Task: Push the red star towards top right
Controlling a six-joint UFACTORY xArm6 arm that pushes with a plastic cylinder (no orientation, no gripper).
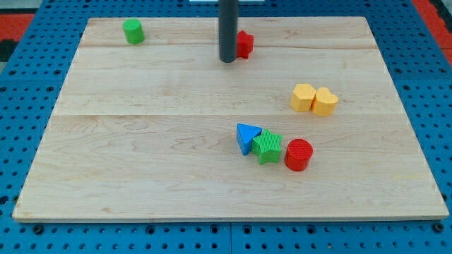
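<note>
**Seven blocks on the worktop, tip beside the red star**

Seven blocks lie on the wooden worktop [141,176]. My tip [227,61] rests near the middle of the top edge, at the left side of the red star [244,44]. The rod covers the star's left portion, so contact appears likely but cannot be confirmed. The end effector is a plain rod; it has no jaws, so no spread or pinch state applies.

Block positions:

- Red star: close to the top edge, slightly right of its midpoint, well short of the top right corner.
- Green cylinder [133,31]: near the top left corner, well apart from the tip.
- Yellow hexagon [304,97] and yellow heart [325,101]: toward the right edge, touching each other.
- Blue triangle [247,137], green star [268,147] and red cylinder [298,154]: a touching row right of centre, toward the bottom edge.
</note>
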